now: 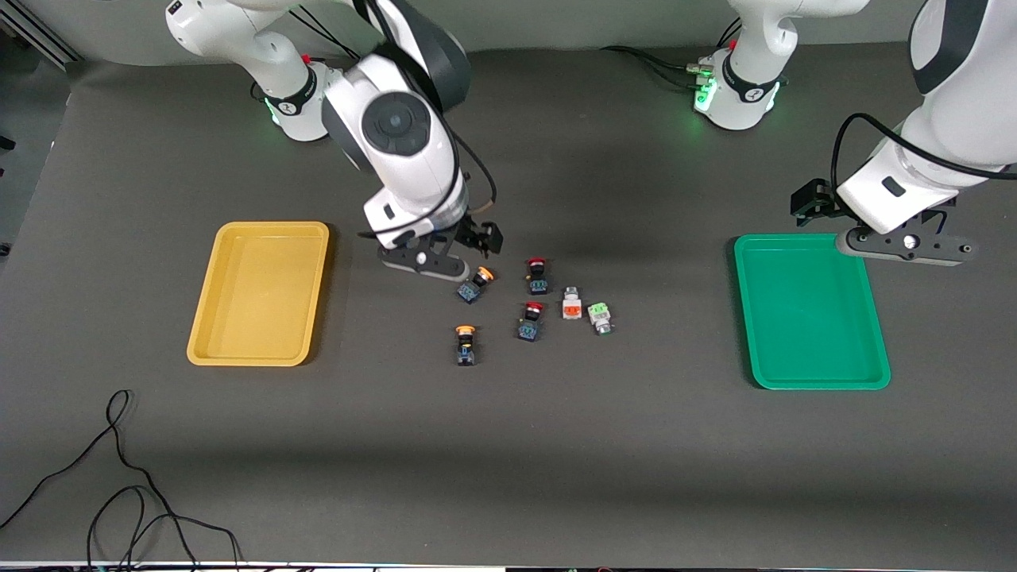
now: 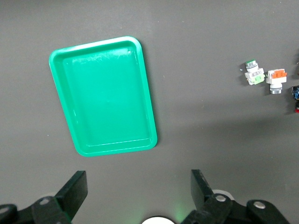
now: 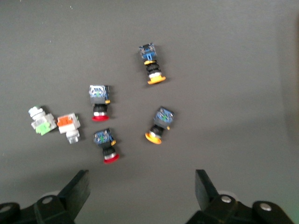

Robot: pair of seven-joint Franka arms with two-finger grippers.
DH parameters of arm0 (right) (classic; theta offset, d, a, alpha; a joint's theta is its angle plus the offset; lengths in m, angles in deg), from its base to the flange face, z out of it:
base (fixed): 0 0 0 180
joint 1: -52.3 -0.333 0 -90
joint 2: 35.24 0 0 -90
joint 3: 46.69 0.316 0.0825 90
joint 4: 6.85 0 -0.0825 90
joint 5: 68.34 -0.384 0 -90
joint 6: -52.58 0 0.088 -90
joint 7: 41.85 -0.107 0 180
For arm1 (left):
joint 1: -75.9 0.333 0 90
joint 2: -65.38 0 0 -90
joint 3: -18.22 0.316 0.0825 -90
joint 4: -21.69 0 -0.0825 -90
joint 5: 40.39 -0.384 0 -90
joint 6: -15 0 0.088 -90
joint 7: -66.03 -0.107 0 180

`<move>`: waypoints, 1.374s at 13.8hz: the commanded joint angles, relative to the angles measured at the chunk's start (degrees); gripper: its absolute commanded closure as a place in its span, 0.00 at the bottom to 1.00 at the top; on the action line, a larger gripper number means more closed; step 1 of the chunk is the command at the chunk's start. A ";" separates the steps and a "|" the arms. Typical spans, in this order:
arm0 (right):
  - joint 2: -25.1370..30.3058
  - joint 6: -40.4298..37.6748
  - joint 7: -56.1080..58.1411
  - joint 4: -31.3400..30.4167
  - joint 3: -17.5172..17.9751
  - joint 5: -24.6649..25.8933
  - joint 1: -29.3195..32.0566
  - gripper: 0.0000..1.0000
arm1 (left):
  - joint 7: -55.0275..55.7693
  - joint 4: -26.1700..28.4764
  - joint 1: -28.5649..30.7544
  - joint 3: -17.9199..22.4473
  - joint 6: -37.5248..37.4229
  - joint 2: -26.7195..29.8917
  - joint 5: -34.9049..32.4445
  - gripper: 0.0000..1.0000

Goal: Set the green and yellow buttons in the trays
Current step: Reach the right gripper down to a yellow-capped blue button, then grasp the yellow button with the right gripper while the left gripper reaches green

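Nearest the camera lies one yellow-capped button (image 1: 465,345), untouched. Yellow tray (image 1: 208,318) is empty at the right arm's end. I have the right gripper (image 1: 445,262), fingers apart, over the second yellow-capped button (image 1: 474,285), judged its first pick. Two red-capped buttons (image 1: 538,274) and an orange-capped one (image 1: 571,303) crowd the green-capped button (image 1: 599,316). Green tray (image 1: 747,318) is empty; the left gripper (image 1: 906,246), open, waits over its rim.
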 commanded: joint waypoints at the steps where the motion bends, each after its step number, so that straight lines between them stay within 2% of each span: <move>1: -1.05 8.91 -0.32 -7.22 -0.36 -0.20 -0.01 0.00 | -3.42 -2.12 0.50 0.92 -1.06 -1.13 0.76 0.00; 5: -4.39 21.15 -0.59 -15.14 -0.54 -0.11 -0.27 0.00 | -4.12 -2.12 1.73 0.92 -2.11 -1.66 0.77 0.00; 8: -8.95 24.41 -2.86 -15.68 -0.45 -0.37 -0.27 0.00 | -3.34 -2.21 1.47 0.74 -1.59 -3.06 1.29 0.00; 11: -11.69 26.96 -4.63 -15.59 -0.54 -0.55 -0.27 0.00 | -1.59 -2.21 0.16 0.04 1.65 -5.34 5.93 0.02; 15: -13.27 28.54 -10.86 -15.42 -0.54 -0.81 -0.09 0.00 | 6.40 -2.21 -5.01 -0.58 9.12 -11.75 7.80 0.06; 18: -13.45 28.72 -12.45 -15.33 -0.54 -0.90 0.17 0.01 | 17.37 -2.21 -10.55 -0.58 14.92 -17.37 7.88 0.06; 19: -13.62 28.72 -12.45 -15.33 -0.54 -0.90 0.17 0.07 | 20.19 -2.12 -12.14 -0.58 17.12 -19.48 7.88 0.06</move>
